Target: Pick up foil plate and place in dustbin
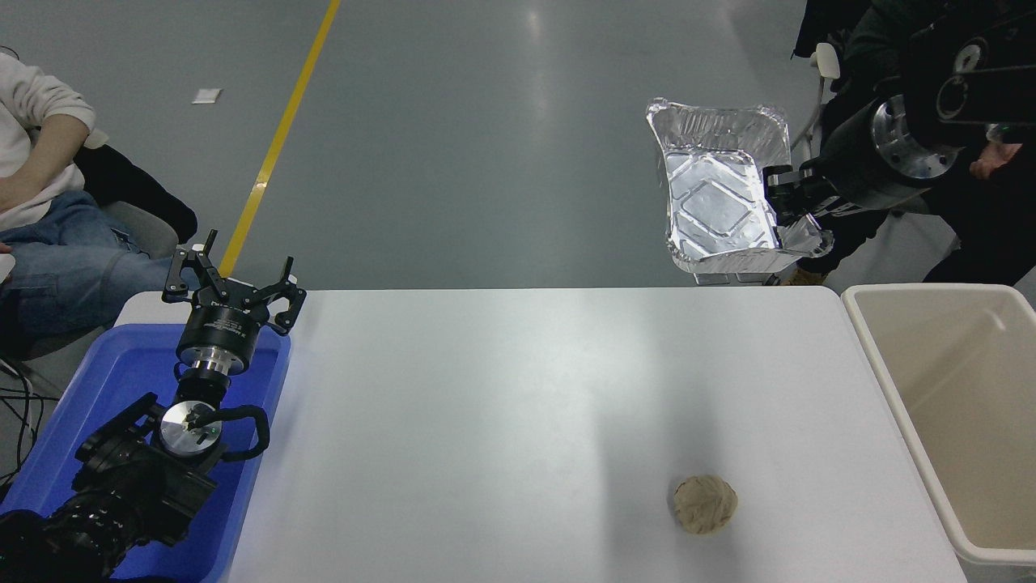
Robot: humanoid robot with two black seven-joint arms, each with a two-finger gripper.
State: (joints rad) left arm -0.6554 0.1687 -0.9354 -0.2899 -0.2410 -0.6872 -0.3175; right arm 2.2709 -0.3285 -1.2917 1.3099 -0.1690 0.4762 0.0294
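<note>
While our right claw [797, 212] pinches the foil plate [716, 194] by its rim, raised clear of the worktop [518, 405], we judge it tilts for dropping into the dustbin [955, 405]; our left claw [235, 279] is parked, fingers spread.

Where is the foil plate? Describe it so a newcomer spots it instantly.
Start at the white table and look above its far right corner, left of the cream dustbin. There the right gripper holds the foil plate up by its right rim, tilted to show its inside. It is the only shiny silver thing, unlike the tan paper ball.
</note>
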